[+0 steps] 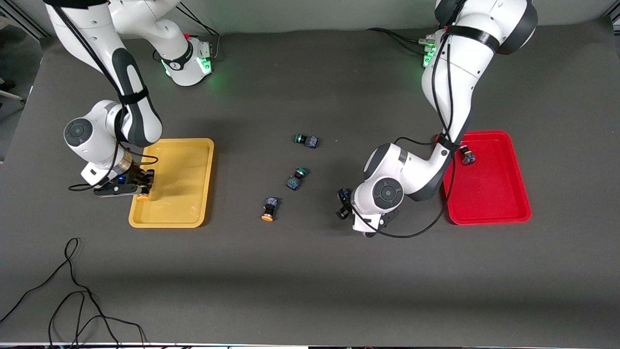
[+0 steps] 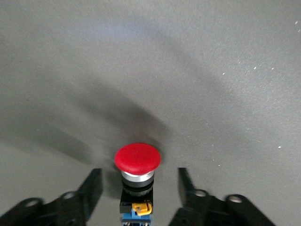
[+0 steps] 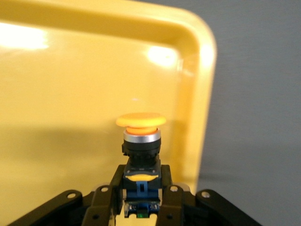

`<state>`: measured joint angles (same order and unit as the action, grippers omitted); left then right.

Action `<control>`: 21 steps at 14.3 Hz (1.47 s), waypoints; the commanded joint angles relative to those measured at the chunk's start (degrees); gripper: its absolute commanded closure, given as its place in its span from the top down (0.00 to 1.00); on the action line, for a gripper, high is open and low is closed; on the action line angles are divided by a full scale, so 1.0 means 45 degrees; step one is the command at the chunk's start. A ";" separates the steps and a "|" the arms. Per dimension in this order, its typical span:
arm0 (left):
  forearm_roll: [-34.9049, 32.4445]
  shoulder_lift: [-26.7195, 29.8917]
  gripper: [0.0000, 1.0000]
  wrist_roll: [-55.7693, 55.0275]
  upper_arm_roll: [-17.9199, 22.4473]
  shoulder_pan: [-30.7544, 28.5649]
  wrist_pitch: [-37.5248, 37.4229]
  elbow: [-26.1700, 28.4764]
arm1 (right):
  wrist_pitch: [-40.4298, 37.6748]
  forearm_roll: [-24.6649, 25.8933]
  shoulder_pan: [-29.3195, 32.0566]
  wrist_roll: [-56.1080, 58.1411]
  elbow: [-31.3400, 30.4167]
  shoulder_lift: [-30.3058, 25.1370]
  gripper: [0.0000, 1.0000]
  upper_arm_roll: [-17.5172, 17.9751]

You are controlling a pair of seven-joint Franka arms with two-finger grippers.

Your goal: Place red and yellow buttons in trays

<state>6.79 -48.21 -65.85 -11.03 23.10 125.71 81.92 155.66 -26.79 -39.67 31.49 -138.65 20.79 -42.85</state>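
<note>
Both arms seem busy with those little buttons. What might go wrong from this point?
The left hand has its fingers on either side of a red button lying on the mat but not yet touching it; closing off-centre might knock it away. The right hand grips a yellow button close to the yellow tray's rim, so a release there might bounce it out. Two green buttons lie near the remaining yellow-capped one; grabbing one would be wrong.

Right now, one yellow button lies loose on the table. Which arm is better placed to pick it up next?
Neither is free. The right pincer holds a yellow button over the yellow tray, and the left pincer straddles a red button. After its drop, the right arm looks better: the loose button must go to that tray.
</note>
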 commanded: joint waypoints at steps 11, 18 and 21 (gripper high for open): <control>-0.0315 0.2584 0.00 0.3454 0.0322 -0.1944 -0.5470 0.0502 | -0.2697 -0.0227 -0.0363 0.0082 0.1259 -0.1980 1.00 -0.0225; -0.2874 0.3896 0.00 1.0739 0.0322 -0.6045 -0.4601 0.3528 | -0.7952 0.3649 -0.2061 -0.9413 0.6296 -0.1301 1.00 -0.0049; -0.3637 0.3916 0.00 1.3025 0.0322 -0.7413 -0.3096 0.4507 | -0.6941 0.3162 -0.3952 -1.1599 0.6707 -0.0600 1.00 0.0068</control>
<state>-7.88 -33.02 -13.27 -8.93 -7.45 107.90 97.39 121.83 -11.65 -52.12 -13.53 -111.07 13.42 -42.21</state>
